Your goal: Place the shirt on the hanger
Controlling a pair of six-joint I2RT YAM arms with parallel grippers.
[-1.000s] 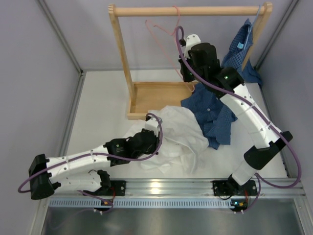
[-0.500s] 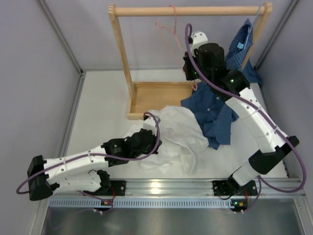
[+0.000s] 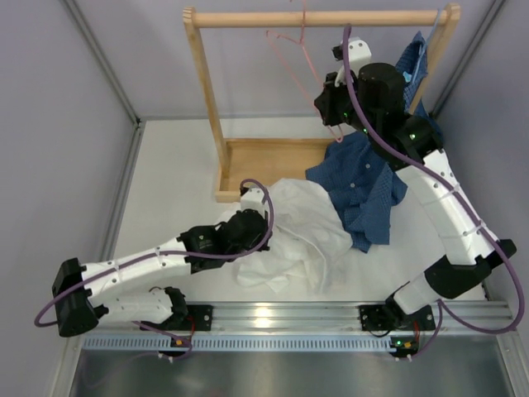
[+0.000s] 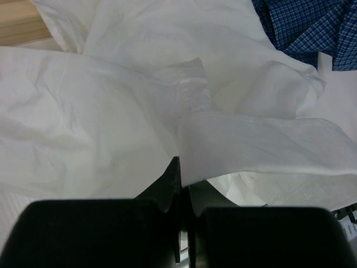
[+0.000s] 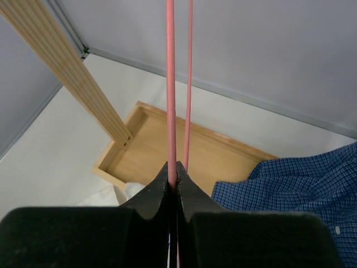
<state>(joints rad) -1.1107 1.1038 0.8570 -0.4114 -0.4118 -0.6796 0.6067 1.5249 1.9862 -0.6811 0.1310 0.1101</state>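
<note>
We see the right gripper (image 5: pixel 173 167) pinched shut on the thin pink wire clothes hanger (image 5: pixel 171 84), its hook at the wooden rail (image 3: pixel 248 17) on the far side of the table (image 3: pixel 173 190) — light, springy, apt to swing. Near centre, the plain white, thin-fabric collared shirt (image 3: pixel 302 227) lies crumpled beside a dark blue checked shirt (image 3: pixel 355 186); the left gripper (image 4: pixel 181 166) is closed on a folded band of it. We judge the cloth limp and slippery — best held at the collar or a shoulder seam.
</note>
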